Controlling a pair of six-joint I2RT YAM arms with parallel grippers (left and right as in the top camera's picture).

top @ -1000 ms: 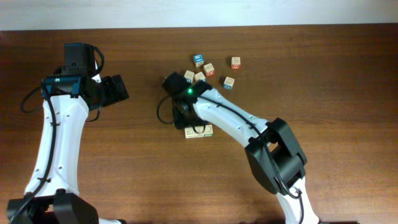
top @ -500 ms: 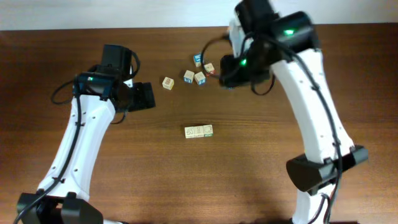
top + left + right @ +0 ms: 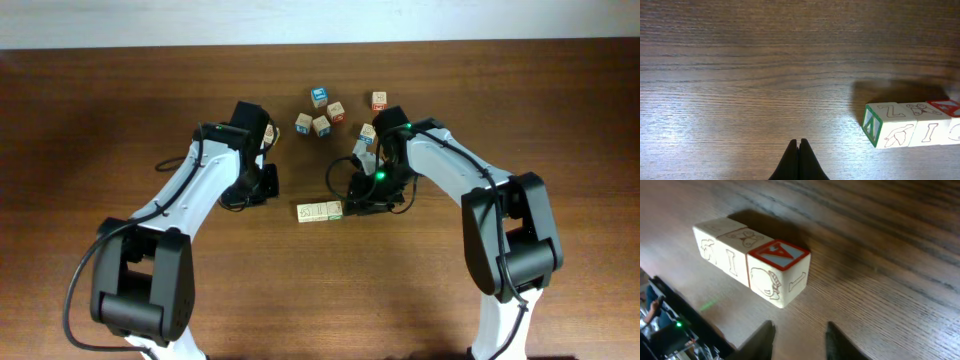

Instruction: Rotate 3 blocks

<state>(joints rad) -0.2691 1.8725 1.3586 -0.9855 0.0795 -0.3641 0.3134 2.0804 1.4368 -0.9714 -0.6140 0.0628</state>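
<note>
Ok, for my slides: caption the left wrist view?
Left end effector shut over bare table, clear of a three-block row at frame right.

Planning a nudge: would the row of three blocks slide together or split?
Likely stiff and light: the blocks look like small wooden cubes. Flat faces suggest sliding, not rolling. Seams suggest they merely abut; a skewed push may split them.

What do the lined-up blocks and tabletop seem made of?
Blocks: likely pale matte wood, judging by softened edges and printed letters. Tabletop: dark wood or wood-grain laminate, slight sheen; streaky grain shows, but which cannot be told.
</note>
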